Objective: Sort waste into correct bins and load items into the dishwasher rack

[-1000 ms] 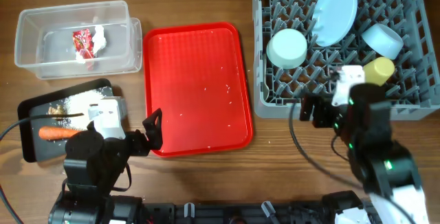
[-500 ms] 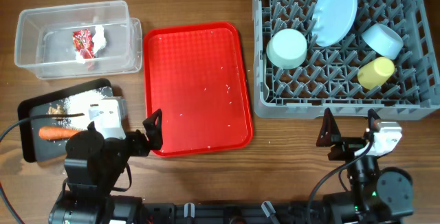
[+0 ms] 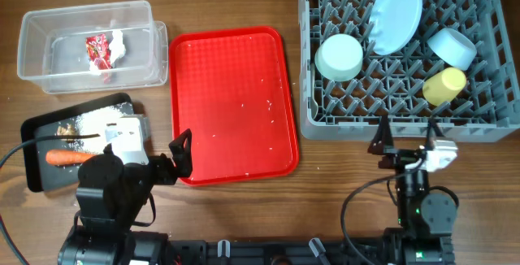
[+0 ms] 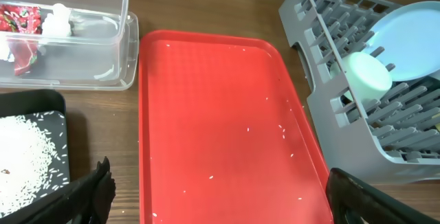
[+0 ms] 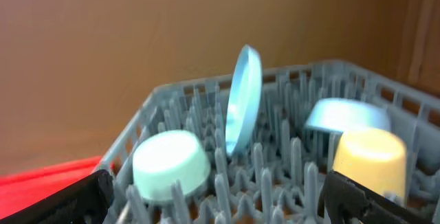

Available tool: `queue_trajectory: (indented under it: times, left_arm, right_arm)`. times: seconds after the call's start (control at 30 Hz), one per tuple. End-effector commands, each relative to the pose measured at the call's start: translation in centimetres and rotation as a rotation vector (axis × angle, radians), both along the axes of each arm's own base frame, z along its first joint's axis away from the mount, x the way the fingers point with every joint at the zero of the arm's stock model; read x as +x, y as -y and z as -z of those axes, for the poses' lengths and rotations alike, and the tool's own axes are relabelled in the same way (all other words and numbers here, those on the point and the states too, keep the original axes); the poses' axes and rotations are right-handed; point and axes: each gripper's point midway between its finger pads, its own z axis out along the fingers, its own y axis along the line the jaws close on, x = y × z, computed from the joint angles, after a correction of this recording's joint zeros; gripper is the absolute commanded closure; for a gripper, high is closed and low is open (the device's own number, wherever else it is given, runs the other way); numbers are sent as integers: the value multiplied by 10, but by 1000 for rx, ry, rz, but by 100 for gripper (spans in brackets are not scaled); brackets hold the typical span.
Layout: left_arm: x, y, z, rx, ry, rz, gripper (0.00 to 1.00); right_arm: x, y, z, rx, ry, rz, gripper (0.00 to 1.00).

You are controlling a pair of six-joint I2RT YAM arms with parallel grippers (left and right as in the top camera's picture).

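The grey dishwasher rack [image 3: 390,127] at right holds a pale blue plate [image 3: 396,13] on edge, an upturned pale green bowl [image 3: 339,57], a pale blue bowl [image 3: 451,47] and a yellow cup [image 3: 444,86]. The clear tub [image 3: 28,45] holds the red wrapper [image 3: 97,49] and white tissue [image 3: 118,44]. The black tray [image 3: 36,175] holds rice [image 3: 93,123] and the carrot [image 3: 69,158]. My left gripper [image 3: 183,155] is open and empty at the red tray's near-left corner. My right gripper [image 3: 406,145] is open and empty just in front of the rack. No spoon shows.
The red serving tray [image 3: 231,94] lies in the middle with a few rice grains [image 4: 282,133] on it. Bare wooden table lies between the red tray and the rack and along the front edge.
My right arm has shifted a little and turned just in front of the rack, gripper open. The left arm has not moved.
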Motion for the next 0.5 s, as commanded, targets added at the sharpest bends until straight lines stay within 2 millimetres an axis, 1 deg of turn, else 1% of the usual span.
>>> queue_trajectory:
  times: [0.0, 0.07, 0.13, 0.23, 0.47]
  left_arm:
    - [0, -3, 1, -3, 0, -17, 0]
    - [0, -3, 1, -3, 0, -17, 0]
    - [0, -3, 1, -3, 0, -17, 0]
    - [0, -3, 1, -3, 0, -17, 0]
    - [0, -3, 1, -3, 0, -17, 0]
  right_arm:
    - [-1, -5, 2, -74, -8, -30, 0]
    - [-1, -11, 12, -105, -46, -66, 0]
    - [-1, -18, 11, -152, -41, -103, 0]
    - [-1, -17, 10, -110, -39, -100, 0]
    - [-1, -17, 11, -107, -40, -100, 0]
